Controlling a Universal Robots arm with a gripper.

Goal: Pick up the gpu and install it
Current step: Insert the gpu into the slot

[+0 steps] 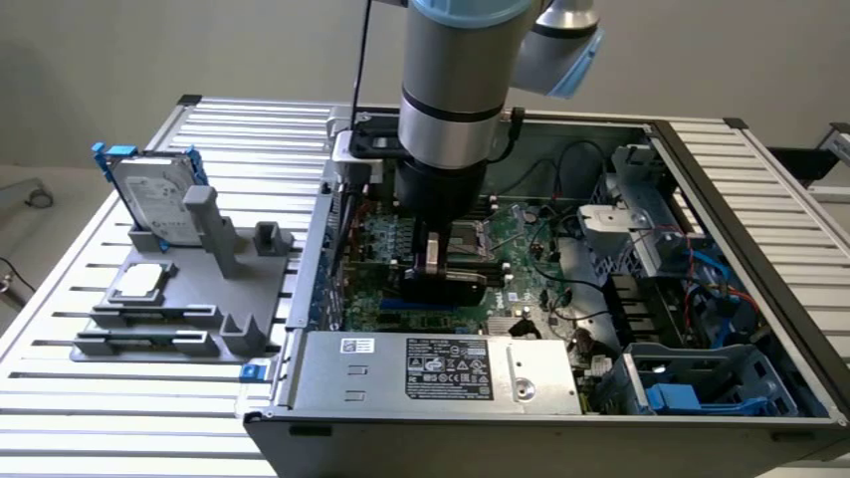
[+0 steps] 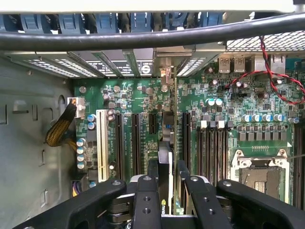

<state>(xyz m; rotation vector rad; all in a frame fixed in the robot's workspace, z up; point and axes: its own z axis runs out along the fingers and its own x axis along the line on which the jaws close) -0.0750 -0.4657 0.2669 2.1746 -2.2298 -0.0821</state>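
Tool (image 2: 167,168) grips gpu (image 2: 165,190) above motherboard (image 2: 138,100) inside case (image 1: 465,440) on slatted table (image 1: 119,423)

The motherboard (image 2: 143,95) is green, with black slots and one white slot (image 2: 101,138). The claw (image 2: 167,168) is black, as is the gpu (image 1: 445,284) cooler. The twisted wire pair (image 2: 266,59) is red and black. The hard drive (image 1: 153,194) is silver, blue-framed. The desk (image 1: 80,398) shows silver ribbed slats.
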